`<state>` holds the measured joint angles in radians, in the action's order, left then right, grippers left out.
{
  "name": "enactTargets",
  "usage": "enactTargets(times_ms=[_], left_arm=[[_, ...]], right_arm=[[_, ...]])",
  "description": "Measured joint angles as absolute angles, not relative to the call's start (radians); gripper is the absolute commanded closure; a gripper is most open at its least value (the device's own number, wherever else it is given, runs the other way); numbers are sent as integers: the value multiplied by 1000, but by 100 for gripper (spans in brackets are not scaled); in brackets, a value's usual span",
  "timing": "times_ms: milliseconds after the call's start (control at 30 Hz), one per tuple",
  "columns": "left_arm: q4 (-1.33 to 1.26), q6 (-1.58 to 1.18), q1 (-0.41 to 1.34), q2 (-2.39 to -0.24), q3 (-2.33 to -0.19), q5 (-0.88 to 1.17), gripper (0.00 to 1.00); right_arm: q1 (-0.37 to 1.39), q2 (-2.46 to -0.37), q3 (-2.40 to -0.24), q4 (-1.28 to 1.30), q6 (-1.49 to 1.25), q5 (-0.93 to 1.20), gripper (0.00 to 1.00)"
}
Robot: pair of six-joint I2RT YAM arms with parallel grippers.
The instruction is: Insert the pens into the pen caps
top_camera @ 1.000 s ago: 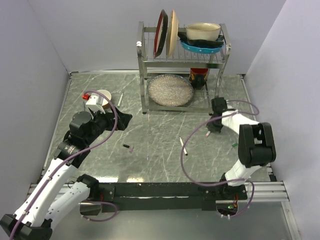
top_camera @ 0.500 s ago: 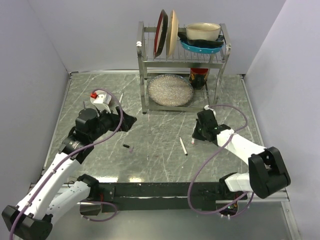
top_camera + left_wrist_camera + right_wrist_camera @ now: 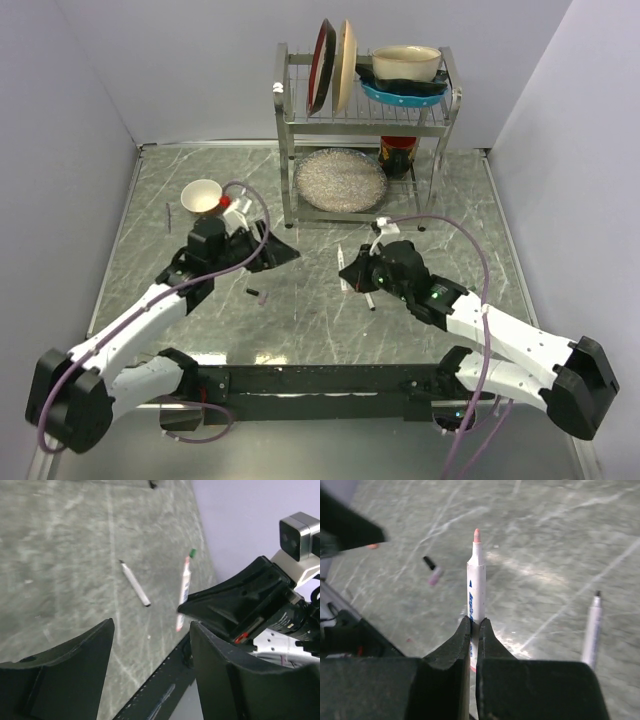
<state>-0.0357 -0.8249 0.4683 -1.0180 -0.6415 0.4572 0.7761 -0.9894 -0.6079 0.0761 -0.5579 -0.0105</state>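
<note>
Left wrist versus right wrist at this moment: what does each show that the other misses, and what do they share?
Only the left wrist view shows the green cap lying near the wall, and that the left claw is open and empty. Only the right wrist view shows the dark cap and the pink cap on the table. Both show the red-tipped pen gripped in the right claw, and the second pen lying loose beside it.
</note>
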Motion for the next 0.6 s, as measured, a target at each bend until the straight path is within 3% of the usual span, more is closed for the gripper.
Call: enactTargets(times_ms=[533, 600], left_arm=[[-287, -889, 679, -1237, -648, 415, 38], [-287, -889, 700, -1255, -662, 401, 42]], right_arm=[[892, -973, -610, 42, -603, -5, 100], [897, -968, -610, 35, -609, -5, 100]])
